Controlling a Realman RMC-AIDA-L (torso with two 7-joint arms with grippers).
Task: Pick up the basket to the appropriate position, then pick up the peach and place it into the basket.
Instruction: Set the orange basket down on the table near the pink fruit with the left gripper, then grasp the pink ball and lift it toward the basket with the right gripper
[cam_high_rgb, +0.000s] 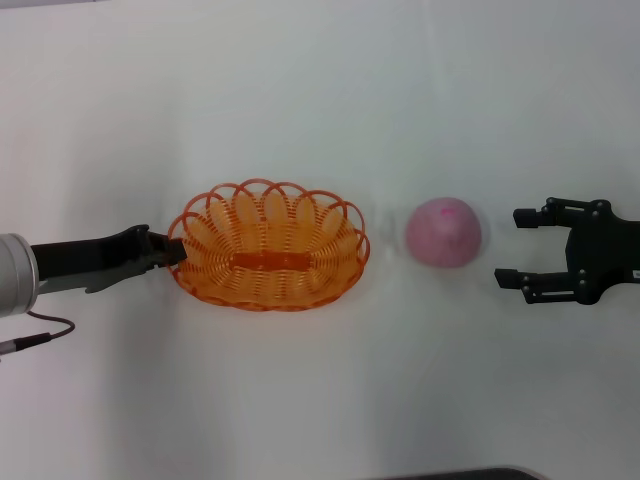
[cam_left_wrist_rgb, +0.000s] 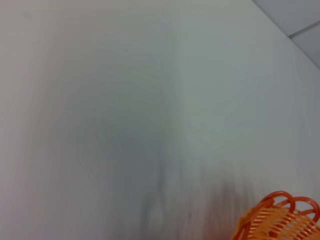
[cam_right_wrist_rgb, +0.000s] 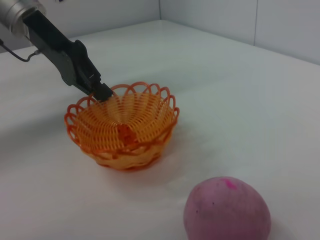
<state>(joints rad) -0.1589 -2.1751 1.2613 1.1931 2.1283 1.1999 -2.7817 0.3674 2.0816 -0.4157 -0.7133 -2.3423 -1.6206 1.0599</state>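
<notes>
The orange wire basket (cam_high_rgb: 265, 245) rests on the white table at the centre. My left gripper (cam_high_rgb: 176, 250) reaches in from the left, its fingers closed together on the basket's left rim. The right wrist view shows the same grip, with the left gripper (cam_right_wrist_rgb: 102, 92) on the far rim of the basket (cam_right_wrist_rgb: 122, 125). The pink peach (cam_high_rgb: 443, 232) lies on the table to the right of the basket, apart from it. It also shows close up in the right wrist view (cam_right_wrist_rgb: 227, 210). My right gripper (cam_high_rgb: 507, 247) is open and empty, just right of the peach, jaws facing it.
The white table (cam_high_rgb: 320, 90) stretches all around the two objects. A corner of the basket (cam_left_wrist_rgb: 280, 220) shows in the left wrist view. A grey cable (cam_high_rgb: 40, 335) hangs by the left arm. A dark edge (cam_high_rgb: 460, 473) shows at the front of the table.
</notes>
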